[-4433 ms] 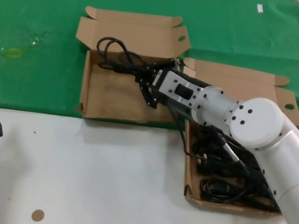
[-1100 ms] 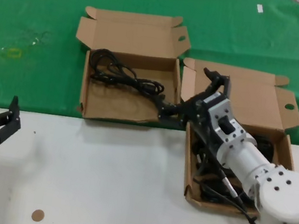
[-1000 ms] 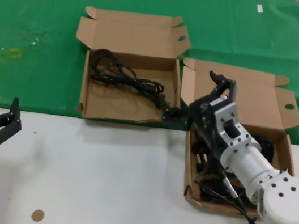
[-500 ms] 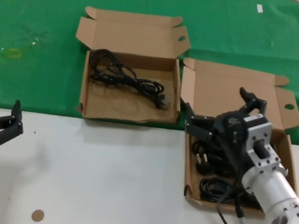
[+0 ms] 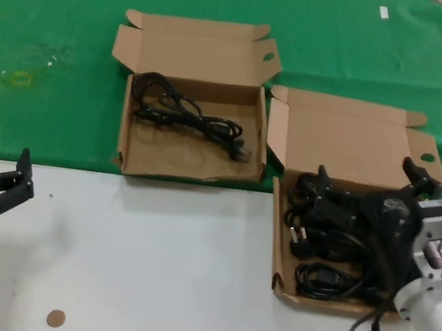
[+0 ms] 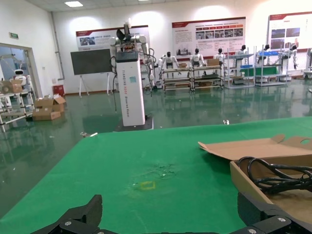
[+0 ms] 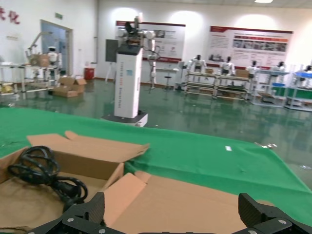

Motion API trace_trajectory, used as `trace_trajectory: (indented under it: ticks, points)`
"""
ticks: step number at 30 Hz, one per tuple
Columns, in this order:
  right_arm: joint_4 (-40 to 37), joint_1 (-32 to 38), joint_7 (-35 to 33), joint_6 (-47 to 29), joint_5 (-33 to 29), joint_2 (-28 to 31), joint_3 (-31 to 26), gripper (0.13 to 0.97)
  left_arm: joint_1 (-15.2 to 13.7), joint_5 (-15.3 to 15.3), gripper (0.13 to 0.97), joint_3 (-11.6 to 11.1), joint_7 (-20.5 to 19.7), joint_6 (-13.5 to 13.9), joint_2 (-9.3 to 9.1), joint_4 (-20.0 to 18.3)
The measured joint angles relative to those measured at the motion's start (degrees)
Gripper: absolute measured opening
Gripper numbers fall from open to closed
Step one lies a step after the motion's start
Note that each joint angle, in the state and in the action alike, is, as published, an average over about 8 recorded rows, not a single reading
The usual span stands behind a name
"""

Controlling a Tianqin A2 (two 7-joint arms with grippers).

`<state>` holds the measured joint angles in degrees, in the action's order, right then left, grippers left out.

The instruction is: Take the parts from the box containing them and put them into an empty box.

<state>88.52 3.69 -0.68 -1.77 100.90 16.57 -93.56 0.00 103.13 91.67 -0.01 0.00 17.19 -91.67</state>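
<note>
The larger box (image 5: pixel 277 226) at the right, with a round hole in its lid tab, holds several black coiled power cords (image 5: pixel 328 234). The box with the oval hole and wavy front wall (image 5: pixel 177 173) stands to its left and holds one cord (image 5: pixel 187 113), also seen in the left wrist view (image 6: pixel 278 175) and the right wrist view (image 7: pixel 44 170). My right gripper (image 5: pixel 367 177) is open and empty, low over the larger box's cords, facing its raised lid (image 7: pixel 195 204). My left gripper (image 5: pixel 7 178) is open and empty at the table's near left.
The boxes lie where the green cloth (image 5: pixel 61 3) meets the white table (image 5: pixel 144 272). A yellowish mark (image 5: pixel 19 78) is on the cloth at the left. A small brown disc (image 5: pixel 55 318) lies on the white table near the front.
My right gripper let go of a cord in the left box, then drew back to the right, over the larger box. The left gripper has barely moved.
</note>
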Motion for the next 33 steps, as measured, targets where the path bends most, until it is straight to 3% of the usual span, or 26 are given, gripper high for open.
trace_trajectory:
  ticks: [33]
  points:
    - [1.75,-2.04,0.38,0.98,1.24,0.34,1.05,0.966,0.00,0.00,0.966,0.00,0.00,0.00,0.00,0.00]
